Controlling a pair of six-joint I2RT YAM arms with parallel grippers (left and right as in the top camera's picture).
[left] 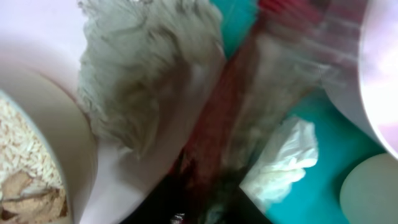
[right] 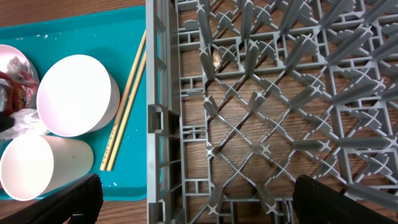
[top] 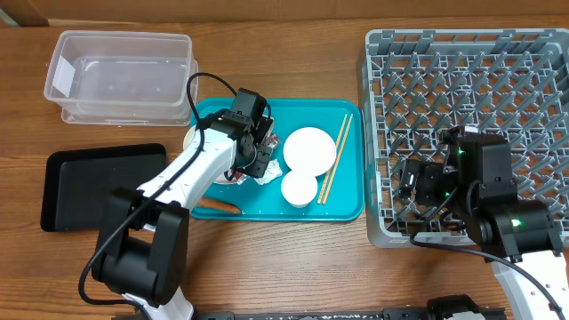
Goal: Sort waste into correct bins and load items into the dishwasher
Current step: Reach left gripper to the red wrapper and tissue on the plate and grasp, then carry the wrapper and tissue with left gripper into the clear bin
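My left gripper (top: 252,169) is low over the left part of the teal tray (top: 347,200). In the left wrist view its dark fingers (left: 205,186) are closing on the red snack wrapper (left: 217,124). Grey crumpled foil (left: 143,74) and white crumpled paper (left: 280,162) lie beside it. A bowl of beige grainy scraps (left: 25,162) is at the left. An orange carrot piece (top: 218,205) lies at the tray's front left. A white plate (top: 308,149), a white cup (top: 300,188) and chopsticks (top: 335,158) lie on the tray. My right gripper (top: 418,182) is open and empty over the grey dish rack (top: 471,71).
The clear tub (top: 120,76) stands at the back left and the black tray (top: 102,187) at the front left. In the right wrist view, my right gripper (right: 199,205) hangs over the rack wall (right: 158,124), with the plate (right: 78,93), cup (right: 28,171) and chopsticks (right: 127,106) to its left.
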